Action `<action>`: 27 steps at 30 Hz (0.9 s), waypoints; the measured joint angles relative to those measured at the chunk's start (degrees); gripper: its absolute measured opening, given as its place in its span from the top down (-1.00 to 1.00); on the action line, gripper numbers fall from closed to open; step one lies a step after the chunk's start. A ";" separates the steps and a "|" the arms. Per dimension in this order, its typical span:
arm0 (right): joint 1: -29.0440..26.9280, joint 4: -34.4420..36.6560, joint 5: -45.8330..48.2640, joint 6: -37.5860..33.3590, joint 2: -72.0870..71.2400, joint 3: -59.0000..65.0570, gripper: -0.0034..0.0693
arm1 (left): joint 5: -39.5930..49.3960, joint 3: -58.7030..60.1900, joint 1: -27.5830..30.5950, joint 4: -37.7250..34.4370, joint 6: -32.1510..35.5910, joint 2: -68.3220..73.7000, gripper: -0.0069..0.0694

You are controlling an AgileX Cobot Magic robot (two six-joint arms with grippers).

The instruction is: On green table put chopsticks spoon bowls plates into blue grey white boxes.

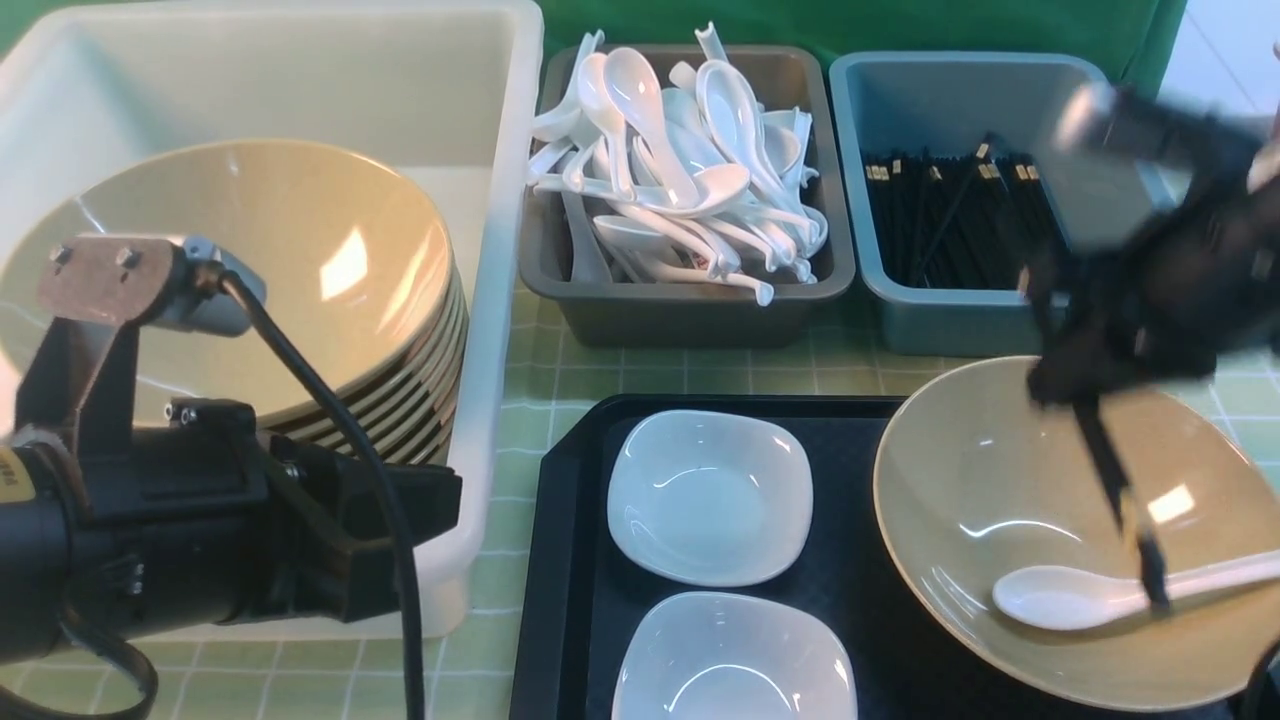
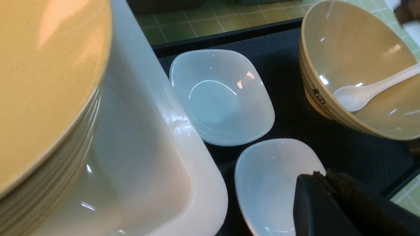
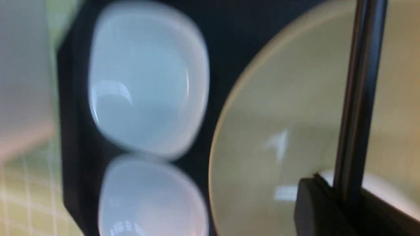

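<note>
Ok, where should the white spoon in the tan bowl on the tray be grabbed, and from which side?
Probably take the spoon by its handle, coming down from above on the robot's right. The handle slopes up toward the rim of the tan bowl and is narrow enough to pinch, while the scoop lies low against the curved inside.

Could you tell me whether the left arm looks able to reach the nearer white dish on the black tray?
Probably yes: the left hand hangs shut close to that white dish with nothing between them, and the right hand holds chopsticks over the tan bowl. It would need to open first.
</note>
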 joint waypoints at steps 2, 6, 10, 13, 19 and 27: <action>-2.26 3.31 -0.46 -2.11 3.31 -4.52 0.75 | 0.00 -0.06 0.00 -0.55 2.58 0.00 0.82; -5.86 9.73 -2.49 -4.98 11.20 -13.03 0.75 | 0.93 -2.48 0.00 -2.66 7.37 0.91 0.82; -7.72 12.76 -4.02 -5.26 22.24 -25.14 0.75 | 3.17 -8.51 0.00 -7.30 12.88 4.02 0.82; -8.91 13.11 -5.34 -4.45 30.00 -33.60 0.75 | 5.15 -11.93 -0.06 -10.06 15.30 7.06 0.82; -10.72 16.86 -9.35 -3.17 42.46 -42.96 0.75 | 8.48 -13.16 -0.10 -11.86 16.53 10.92 0.82; -10.89 20.04 -15.29 -3.28 48.39 -43.79 0.72 | 10.38 -13.16 -0.10 -12.53 16.06 11.23 0.82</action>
